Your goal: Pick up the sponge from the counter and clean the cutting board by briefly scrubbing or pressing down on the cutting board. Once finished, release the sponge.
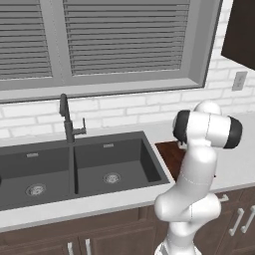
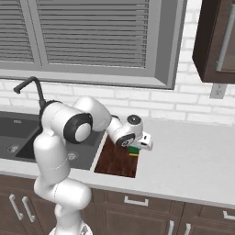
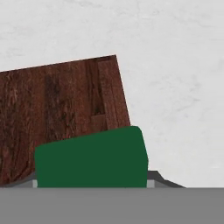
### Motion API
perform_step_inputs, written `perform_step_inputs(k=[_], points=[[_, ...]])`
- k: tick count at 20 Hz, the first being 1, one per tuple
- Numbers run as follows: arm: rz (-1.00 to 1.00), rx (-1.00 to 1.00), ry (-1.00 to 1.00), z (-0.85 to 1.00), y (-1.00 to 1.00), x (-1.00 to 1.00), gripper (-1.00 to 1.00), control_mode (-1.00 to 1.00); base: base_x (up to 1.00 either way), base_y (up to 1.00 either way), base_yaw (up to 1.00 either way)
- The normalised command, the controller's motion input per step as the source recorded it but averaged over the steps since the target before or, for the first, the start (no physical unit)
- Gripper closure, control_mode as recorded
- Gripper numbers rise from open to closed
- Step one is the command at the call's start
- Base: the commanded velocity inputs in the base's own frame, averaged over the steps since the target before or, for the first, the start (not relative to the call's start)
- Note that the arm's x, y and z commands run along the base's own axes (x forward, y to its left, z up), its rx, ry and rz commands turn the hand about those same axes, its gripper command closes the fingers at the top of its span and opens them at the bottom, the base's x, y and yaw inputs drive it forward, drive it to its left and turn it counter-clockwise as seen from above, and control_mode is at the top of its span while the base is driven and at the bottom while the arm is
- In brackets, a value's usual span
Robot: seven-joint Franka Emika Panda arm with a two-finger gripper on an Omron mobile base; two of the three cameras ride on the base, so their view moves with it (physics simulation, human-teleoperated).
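Tool (image 2: pixel 136 148) clamped on sponge (image 2: pixel 133 150) — over the cutting board (image 2: pixel 115 161).
Sponge sits at the board's far right corner, green top up; board lies on the surface (image 2: pixel 193 156) just right of the sink (image 1: pixel 74 169) — near the front edge.

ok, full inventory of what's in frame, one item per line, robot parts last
sponge: 1, green top over yellow, held at the tool above the cutting board's right edge
cutting board: 1, dark reddish-brown wood, flat on the counter just right of the sink
counter: 1, light grey-white, runs along the wall over the cabinets
sink: 1 double basin, dark grey, set into the counter left of the board
faucet: 1, dark, behind the sink
window blinds: grey, above the sink
wall outlet: 1, grey, on the white brick wall
lower cabinets: dark brown, silver handles
upper cabinet: 1, dark brown, upper right
tool: 1, white, shut on the sponge
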Motion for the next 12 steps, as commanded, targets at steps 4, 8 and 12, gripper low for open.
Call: perform_step_inputs(k=[4,8,12], points=[[-0.02,0.0,0.0,-0.14,0.0,-0.59,1.0,-1.0,0.0,0.0,0.0],[-0.03,0.0,-0.01,-0.15,0.0,-0.6,1.0,-1.0,0.0,0.0,0.0],[-0.03,0.0,-0.01,-0.14,0.0,-0.62,1.0,-1.0,0.0,0.0,0.0]])
